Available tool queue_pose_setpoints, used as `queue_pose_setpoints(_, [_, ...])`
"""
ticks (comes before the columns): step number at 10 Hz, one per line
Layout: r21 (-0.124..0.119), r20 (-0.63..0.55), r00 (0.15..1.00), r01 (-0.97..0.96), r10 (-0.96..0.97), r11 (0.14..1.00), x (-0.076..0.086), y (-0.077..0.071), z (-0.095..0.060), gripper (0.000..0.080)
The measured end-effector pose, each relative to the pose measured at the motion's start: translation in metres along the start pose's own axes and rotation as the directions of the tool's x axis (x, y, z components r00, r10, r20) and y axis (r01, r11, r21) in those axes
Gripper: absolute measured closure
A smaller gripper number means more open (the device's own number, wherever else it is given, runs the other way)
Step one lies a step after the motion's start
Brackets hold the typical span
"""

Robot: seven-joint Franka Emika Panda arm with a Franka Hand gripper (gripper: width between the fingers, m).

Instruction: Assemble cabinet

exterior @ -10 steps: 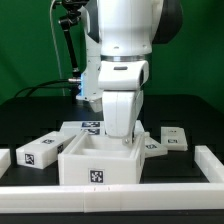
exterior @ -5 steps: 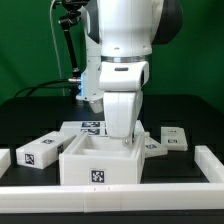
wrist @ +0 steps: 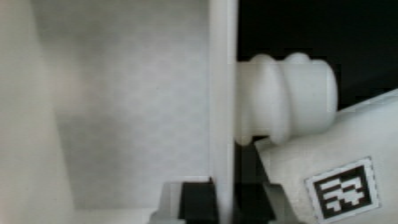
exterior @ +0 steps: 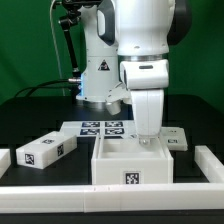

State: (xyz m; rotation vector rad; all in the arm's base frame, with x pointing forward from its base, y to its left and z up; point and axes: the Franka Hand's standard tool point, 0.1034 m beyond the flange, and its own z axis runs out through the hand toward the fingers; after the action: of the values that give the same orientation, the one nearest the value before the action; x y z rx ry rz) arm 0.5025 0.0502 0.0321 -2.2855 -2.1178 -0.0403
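Observation:
The cabinet's open white box (exterior: 131, 166), with a tag on its front, stands on the black table. My gripper (exterior: 148, 140) reaches down over the box's back wall and is shut on it. In the wrist view my gripper (wrist: 222, 196) has a dark finger (wrist: 192, 206) on each side of the thin white wall (wrist: 221, 90). A loose tagged white block (exterior: 45, 150) lies at the exterior view's left. Another tagged piece (exterior: 178, 139) lies just behind the box at the right. It also shows in the wrist view (wrist: 347, 180), with a rounded knob (wrist: 294, 92).
The marker board (exterior: 100, 128) lies flat behind the box. A white rail (exterior: 60, 196) runs along the table's front and another (exterior: 211, 160) along the exterior view's right. The robot base (exterior: 100, 70) stands at the back.
The arm and the held cabinet box have moved together toward the exterior view's right. The marker board, partly covered before, now shows. The left block has not moved.

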Motion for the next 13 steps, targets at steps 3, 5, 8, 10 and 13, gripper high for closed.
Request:
queue_pose_setpoints(3, [-0.013, -0.013, 1.0, 0.006, -0.006, 1.0, 0.013, 0.0, 0.002, 0.0765])
queue_pose_setpoints(5, [-0.002, -0.02, 1.0, 0.017, -0.017, 1.0, 0.035, 0.003, 0.002, 0.0765])
queue_pose_setpoints(8, [-0.011, -0.036, 0.999, 0.039, -0.04, 0.999, 0.065, 0.008, 0.003, 0.0765])
queue_pose_setpoints(10, [0.006, -0.03, 0.999, 0.038, -0.038, 0.999, 0.068, 0.01, 0.003, 0.0765])
queue_pose_setpoints(13, [0.003, -0.027, 0.999, 0.027, -0.027, 1.0, 0.064, 0.014, 0.001, 0.0765])
